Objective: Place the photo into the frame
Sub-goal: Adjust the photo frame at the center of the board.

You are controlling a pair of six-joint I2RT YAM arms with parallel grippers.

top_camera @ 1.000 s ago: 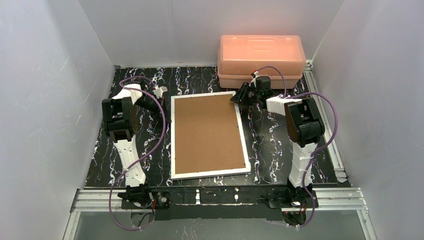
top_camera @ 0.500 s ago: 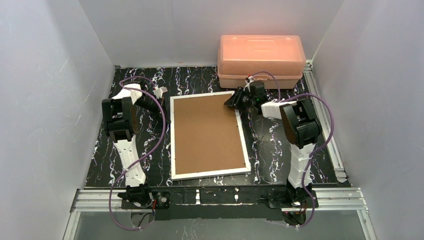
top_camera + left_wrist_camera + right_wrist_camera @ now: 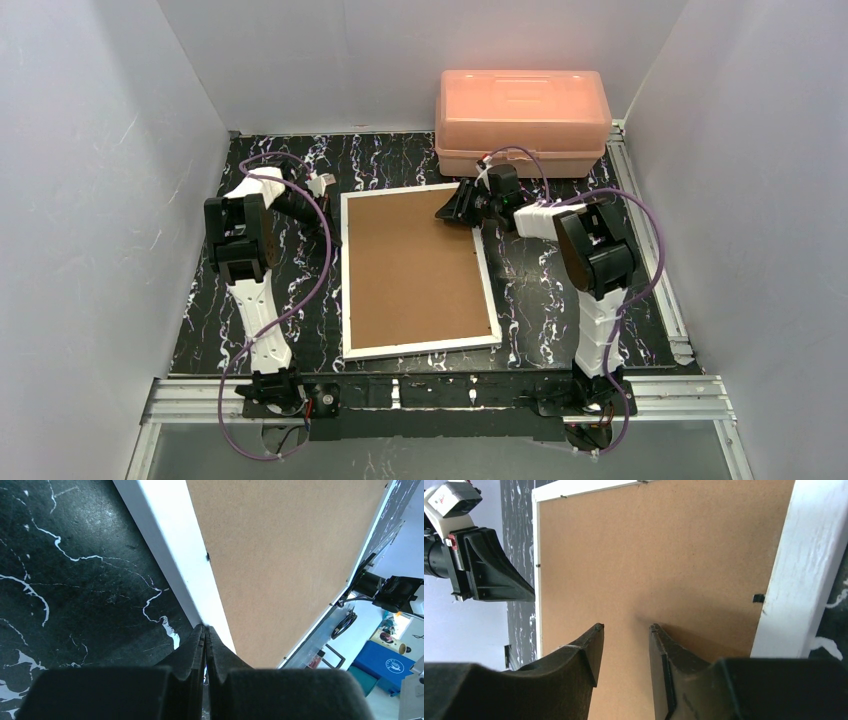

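Left gripper (image 3: 205,628): pressed together, holding nothing, low over the desk (image 3: 400,155) just outside the frame's left rim near its far-left corner. It looks parked, with no part in the work.

The frame (image 3: 345,280) lies flat and face down in the middle of the desk, between the two arms. Its brown backing board (image 3: 415,265) faces up and sits inside the rim.

Right gripper (image 3: 625,627): jaws partly spread, pinching nothing. It hovers over the far-right corner of the board, tips close to the surface. Whether they touch it I cannot tell.

Pink box (image 3: 522,105): lid closed, at the far right behind that arm, apart from the frame.

The photo is in no view. It may be under the board or elsewhere; I cannot tell.

Step, as a judgement: working on the back of the frame at the right corner, probably freeing the board so the photo can go in.

Next move calls for fine, low positioning. The tips must catch a small black tab (image 3: 758,598) on the right rim, or get under the board edge without shoving the whole frame. The left gripper could pin the opposite rim.

Look of the frame: thin white painted edge, slightly worn in the right wrist view. The board is a plain matte brown fibre sheet, with tiny dark tabs spaced along the rim. The pane is not visible from this side.
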